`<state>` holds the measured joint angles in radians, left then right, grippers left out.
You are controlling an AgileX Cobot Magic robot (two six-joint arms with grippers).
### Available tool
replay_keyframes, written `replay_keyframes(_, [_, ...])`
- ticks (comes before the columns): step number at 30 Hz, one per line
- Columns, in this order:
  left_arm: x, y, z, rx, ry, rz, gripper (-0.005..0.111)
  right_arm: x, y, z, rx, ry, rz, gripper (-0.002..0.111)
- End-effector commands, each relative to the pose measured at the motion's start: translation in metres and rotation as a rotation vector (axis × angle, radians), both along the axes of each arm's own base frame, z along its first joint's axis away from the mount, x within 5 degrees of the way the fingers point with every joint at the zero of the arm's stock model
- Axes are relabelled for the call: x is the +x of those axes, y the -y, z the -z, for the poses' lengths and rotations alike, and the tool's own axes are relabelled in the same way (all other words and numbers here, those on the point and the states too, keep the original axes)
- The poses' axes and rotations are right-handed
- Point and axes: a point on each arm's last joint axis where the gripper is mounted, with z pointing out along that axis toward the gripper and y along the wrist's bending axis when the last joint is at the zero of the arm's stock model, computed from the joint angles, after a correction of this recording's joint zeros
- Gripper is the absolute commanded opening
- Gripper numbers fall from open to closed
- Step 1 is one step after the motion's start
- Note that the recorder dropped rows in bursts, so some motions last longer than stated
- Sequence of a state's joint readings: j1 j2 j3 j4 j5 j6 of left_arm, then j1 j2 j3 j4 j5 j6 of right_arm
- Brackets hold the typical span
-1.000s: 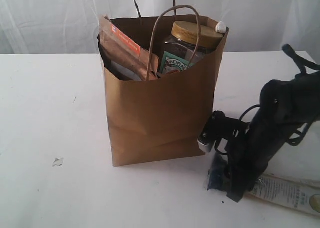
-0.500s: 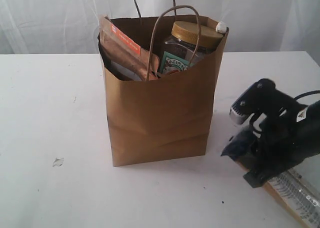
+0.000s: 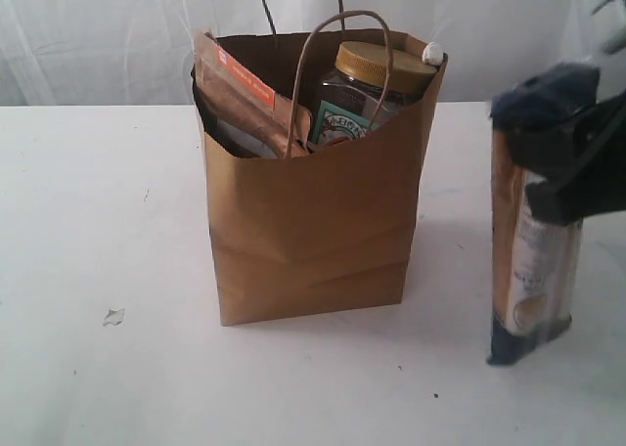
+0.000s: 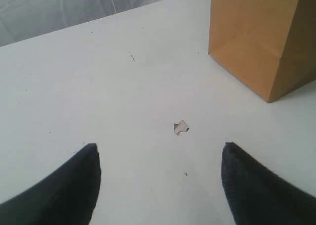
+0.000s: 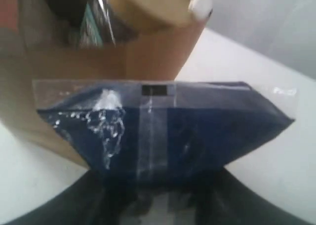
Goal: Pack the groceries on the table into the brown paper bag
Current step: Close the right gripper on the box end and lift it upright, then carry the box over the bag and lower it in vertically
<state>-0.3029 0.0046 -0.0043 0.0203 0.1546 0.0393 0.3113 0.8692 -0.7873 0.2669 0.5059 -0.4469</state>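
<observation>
The brown paper bag (image 3: 313,231) stands upright mid-table, with a gold-lidded clear jar (image 3: 377,84) and a brown-orange pouch (image 3: 245,99) sticking out of its open top. To its right, my right gripper (image 3: 567,162) is shut on the dark blue top end of the long white-blue packet (image 3: 533,260), which hangs upright with its lower end near the table (image 3: 98,221). In the right wrist view the packet's blue end (image 5: 163,131) fills the space between the fingers of the right gripper (image 5: 163,185), with the bag (image 5: 59,72) behind it. My left gripper (image 4: 160,151) is open over bare table, empty.
A small torn scrap (image 4: 181,128) lies on the table just ahead of the left gripper, left of the bag (image 4: 261,37). A small white round thing (image 3: 432,52) shows at the bag's right rim. A white curtain hangs behind the table.
The right gripper took the packet from lying flat on the table and raised it up and to the right, so it now hangs upright. The left gripper has not moved.
</observation>
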Motion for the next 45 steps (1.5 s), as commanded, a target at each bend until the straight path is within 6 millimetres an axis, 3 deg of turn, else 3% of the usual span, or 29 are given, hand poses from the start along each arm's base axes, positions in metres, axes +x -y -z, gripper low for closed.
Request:
replay_keyframes(1, [0.000,0.000,0.001,-0.016,-0.001,0.001,0.071,-0.008,0.005,-0.043,0.079,0.186,0.030,0.000])
replay_keyframes(11, [0.000,0.000,0.001,-0.016,-0.001,0.001,0.071,-0.020,0.014,-0.122,0.164,0.539,0.077,0.000])
replay_keyframes(17, [0.000,0.000,0.001,-0.016,-0.001,0.001,0.071,-0.022,0.017,-0.157,0.311,0.706,0.113,0.000])
replay_keyframes(25, [0.000,0.000,0.001,-0.016,-0.001,0.001,0.071,-0.003,0.002,-0.173,0.480,0.704,0.085,0.000])
replay_keyframes(39, [0.000,0.000,0.001,-0.016,-0.001,0.001,0.071,0.018,-0.042,-0.197,0.487,0.727,-0.064,0.000])
replay_keyframes(45, [0.000,0.000,0.001,-0.016,-0.001,0.001,0.071,0.028,-0.062,-0.194,0.494,0.692,-0.114,0.000])
